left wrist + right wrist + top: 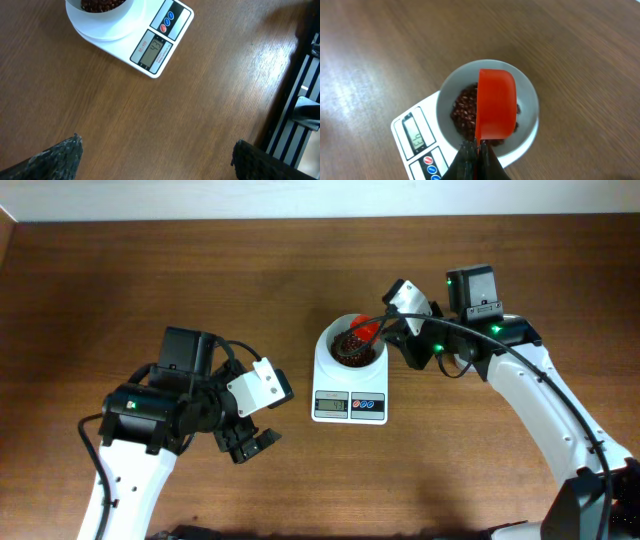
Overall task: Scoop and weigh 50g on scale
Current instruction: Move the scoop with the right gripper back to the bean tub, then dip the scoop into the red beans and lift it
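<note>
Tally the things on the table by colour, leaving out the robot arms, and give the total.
White: 2, the small white digital kitchen scale and the white round bowl on it
Red: 1, the red plastic scoop over the bowl
Red-brown: 1, the heap of red-brown beans in the bowl
Clear: 1, the tub partly hidden under the right arm
Total: 5

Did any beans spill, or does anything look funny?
Nothing stands out. The red-brown beans sit inside the round white bowl on the small white digital scale, under the red plastic scoop, and none lie on the brown wooden table.
</note>
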You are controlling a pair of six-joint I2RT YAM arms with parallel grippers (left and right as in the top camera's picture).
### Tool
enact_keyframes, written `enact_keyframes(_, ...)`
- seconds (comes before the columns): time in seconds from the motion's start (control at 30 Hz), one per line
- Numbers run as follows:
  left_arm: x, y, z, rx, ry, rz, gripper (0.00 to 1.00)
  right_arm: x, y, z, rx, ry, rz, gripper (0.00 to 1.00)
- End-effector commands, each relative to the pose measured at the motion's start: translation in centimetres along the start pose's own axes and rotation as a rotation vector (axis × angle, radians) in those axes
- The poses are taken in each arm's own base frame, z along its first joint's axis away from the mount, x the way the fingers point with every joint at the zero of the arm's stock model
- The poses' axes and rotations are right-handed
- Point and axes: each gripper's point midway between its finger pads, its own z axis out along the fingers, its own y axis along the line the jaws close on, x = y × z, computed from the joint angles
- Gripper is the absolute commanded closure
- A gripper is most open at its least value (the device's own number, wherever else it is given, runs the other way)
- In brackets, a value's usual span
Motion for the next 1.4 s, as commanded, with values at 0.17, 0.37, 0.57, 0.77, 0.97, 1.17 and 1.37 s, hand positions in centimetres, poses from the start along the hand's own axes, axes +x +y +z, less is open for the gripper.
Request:
enact_keyframes(0.17, 0.0, -0.2, -0.1, 0.008, -0.014, 0.004, 0.01, -3.6, -3.3, -7.1, 0.327, -0.053, -0.025, 0.96)
enact_keyframes(0.37, 0.0, -0.2, -0.1, 0.008, -0.014, 0.004, 0.01, 6.1, -8.7, -13.3, 0.714, 0.314, 0.226, 0.96)
enact_keyframes(0.57, 0.0, -0.2, -0.1, 0.008, -0.014, 0.004, 0.01, 11.1, -11.6, -12.8, 0.737, 0.421, 0.419, 0.96)
enact_keyframes(0.77, 0.0, -0.2, -0.1, 0.008, -0.014, 0.004, 0.01, 15.0, -13.0, -11.0, 0.71, 0.52, 0.513, 0.96)
enact_keyframes(0.97, 0.0, -0.2, -0.1, 0.008, -0.014, 0.004, 0.01, 15.6, -12.7, -8.5, 0.582, 0.483, 0.566, 0.96)
enact_keyframes(1.17, 0.0, -0.2, -0.1, 0.008, -0.014, 0.004, 0.01, 14.9, -12.5, -8.7, 0.386, 0.273, 0.742, 0.96)
enact_keyframes(1.37, 0.0, -0.2, -0.1, 0.008, -0.014, 0.004, 0.01, 15.4, -13.3, -10.4, 0.331, 0.15, 0.892, 0.96)
